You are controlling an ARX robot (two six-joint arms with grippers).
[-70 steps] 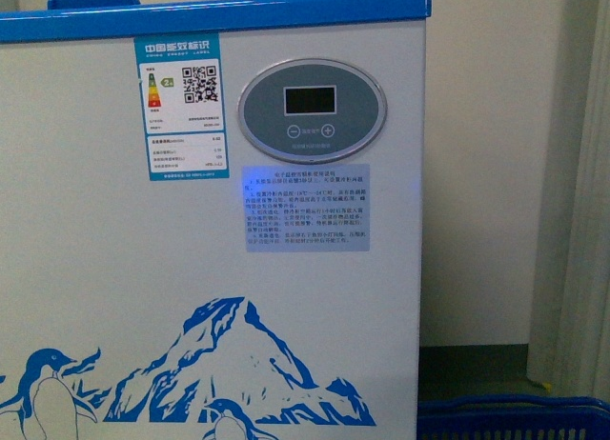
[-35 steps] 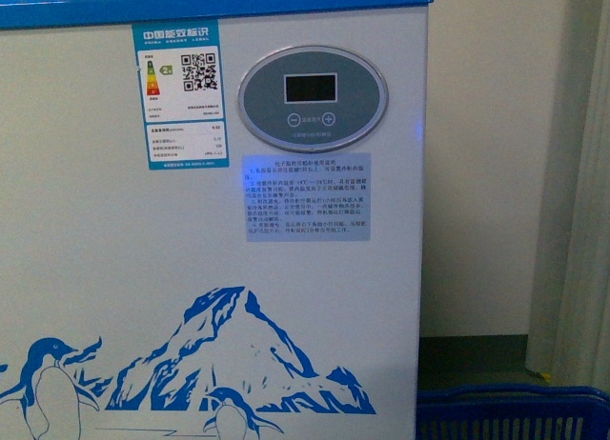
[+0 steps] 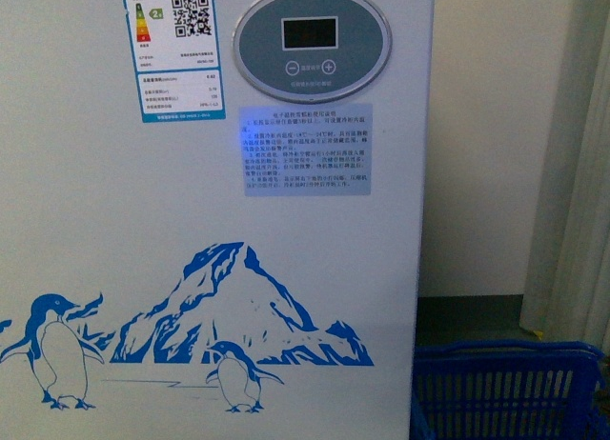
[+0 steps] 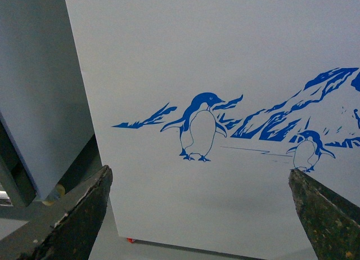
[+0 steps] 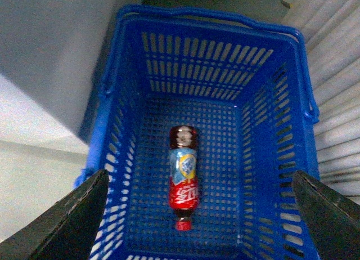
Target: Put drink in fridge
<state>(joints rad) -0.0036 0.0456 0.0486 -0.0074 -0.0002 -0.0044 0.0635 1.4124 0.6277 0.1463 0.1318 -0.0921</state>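
The fridge [image 3: 114, 221] fills the front view with its white front wall, blue penguin-and-mountain drawing and an oval control panel [image 3: 312, 43]. In the left wrist view my left gripper [image 4: 199, 215] stands open facing the fridge [image 4: 225, 57] near its lower corner, where a small red wheel [image 4: 130, 240] shows. The drink [image 5: 183, 175], a dark bottle with a red label and red cap, lies on its side in a blue basket [image 5: 140, 102]. High over it my right gripper [image 5: 199, 215] hangs open with nothing between its fingers. Neither arm shows in the front view.
The blue basket [image 3: 510, 388] stands on the floor right of the fridge, by a cream wall and a pale curtain [image 3: 577, 221]. A grey cabinet [image 4: 39, 91] stands close beside the fridge in the left wrist view.
The front view has dropped lower: the fridge's blue rim has left the top of the picture, while the penguins and the blue basket show more fully.
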